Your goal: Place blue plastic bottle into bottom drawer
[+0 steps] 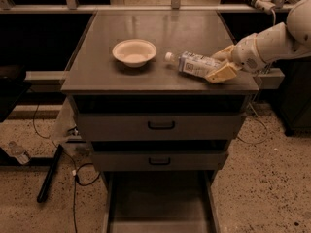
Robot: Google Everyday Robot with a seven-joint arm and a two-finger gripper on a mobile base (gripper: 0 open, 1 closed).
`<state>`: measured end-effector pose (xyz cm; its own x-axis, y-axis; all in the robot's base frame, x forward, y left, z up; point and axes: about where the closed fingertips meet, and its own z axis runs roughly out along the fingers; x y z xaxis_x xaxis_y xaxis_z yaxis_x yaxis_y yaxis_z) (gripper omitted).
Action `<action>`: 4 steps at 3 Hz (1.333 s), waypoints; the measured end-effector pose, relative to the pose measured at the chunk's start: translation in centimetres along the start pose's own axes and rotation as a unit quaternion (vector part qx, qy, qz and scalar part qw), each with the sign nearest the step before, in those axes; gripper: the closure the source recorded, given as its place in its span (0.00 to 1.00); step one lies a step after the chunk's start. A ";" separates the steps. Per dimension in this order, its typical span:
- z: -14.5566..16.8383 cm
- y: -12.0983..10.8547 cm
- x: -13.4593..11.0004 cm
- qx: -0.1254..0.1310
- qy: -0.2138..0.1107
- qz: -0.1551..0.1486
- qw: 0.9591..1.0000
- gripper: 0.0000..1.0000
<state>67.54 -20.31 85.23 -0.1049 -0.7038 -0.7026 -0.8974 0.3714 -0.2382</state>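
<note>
The blue plastic bottle (193, 63) lies on its side on the cabinet top, white cap pointing left toward the bowl. My gripper (221, 64) reaches in from the right, its tan fingers (222, 74) closed on either side of the bottle's base end. The bottle still rests on the top. The bottom drawer (158, 203) stands pulled out at floor level below the cabinet, its long grey floor bare.
A cream bowl (134, 52) sits left of the bottle on the cabinet top (121, 79). Two drawer fronts with black handles (161, 125) are below it. A tiny clear bottle (18, 152) and cables lie on the floor at left. Dark benches flank the cabinet.
</note>
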 end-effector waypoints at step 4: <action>-5.7 14.3 2.4 0.037 -0.065 -0.050 0.996 1.00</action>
<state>51.98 -20.13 83.94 0.0448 -0.6572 -0.7524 -0.8662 0.3497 -0.3570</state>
